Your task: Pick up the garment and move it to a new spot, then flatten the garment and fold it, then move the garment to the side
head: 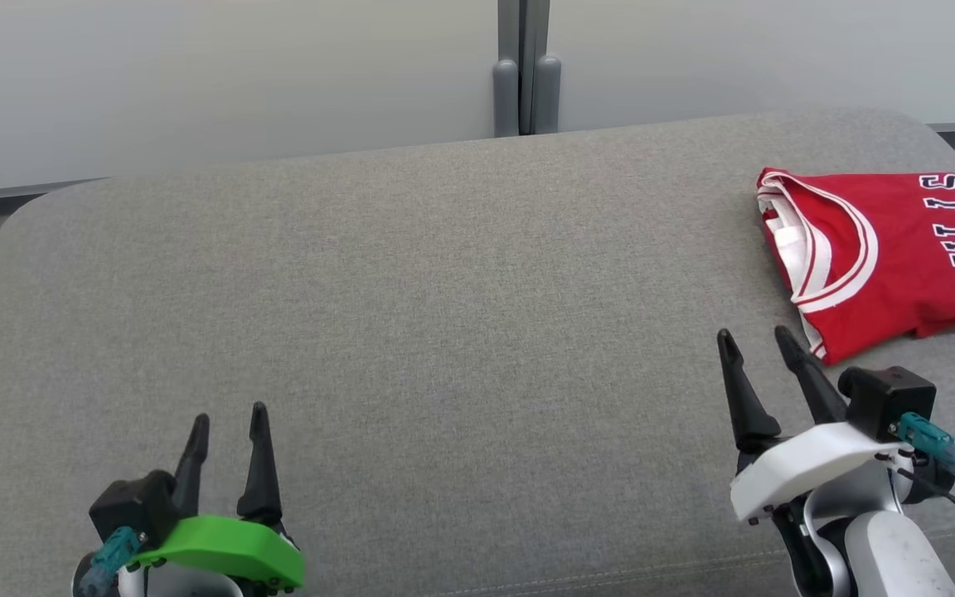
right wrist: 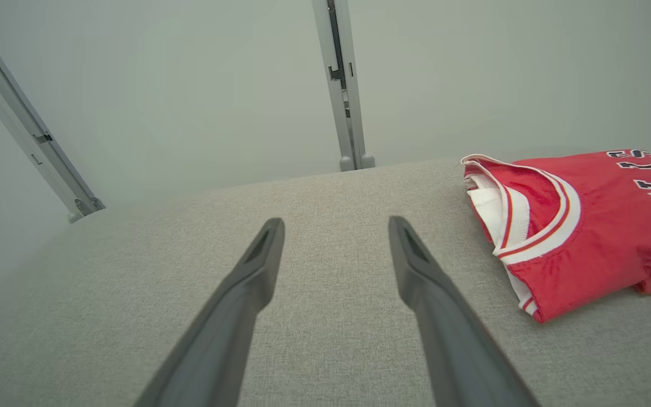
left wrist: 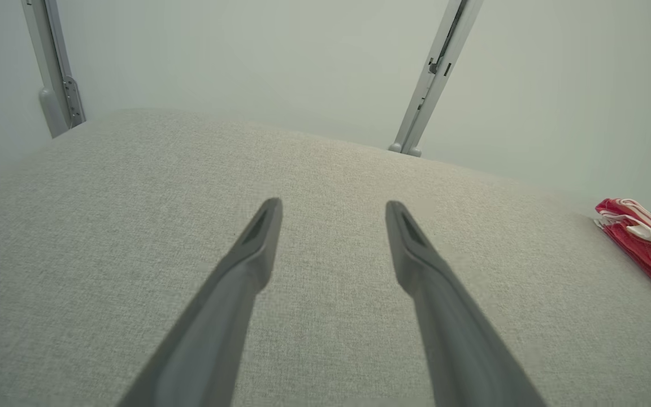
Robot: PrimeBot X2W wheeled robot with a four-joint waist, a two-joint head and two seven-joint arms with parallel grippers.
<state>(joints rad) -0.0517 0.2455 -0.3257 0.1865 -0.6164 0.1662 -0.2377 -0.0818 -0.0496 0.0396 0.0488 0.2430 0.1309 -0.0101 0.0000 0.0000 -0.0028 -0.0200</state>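
We see a grey fabric-covered desk (head: 444,290) with a folded red jersey (head: 900,249) lying on its far right corner, its white-and-red trimmed neckline turned toward the desk's middle and dark lettering running along the part nearest the desk's right edge. The jersey rests flat on the desk, and nothing holds it.

The left hand (head: 229,414), with a green cover, hangs over the desk's near left part. Its two dark fingers are spread apart with bare fabric between them, and in the left wrist view (left wrist: 334,204) we find it released and empty, the jersey (left wrist: 639,243) well away toward the desk's right side.

The right hand (head: 753,334), with a white cover, hangs over the desk's near right part. In its own wrist view (right wrist: 336,221) the fingers are likewise spread and empty, with the jersey (right wrist: 580,226) just beside them but apart. Behind the desk's far edge stands a grey post (head: 525,66) against a pale wall (head: 196,75).
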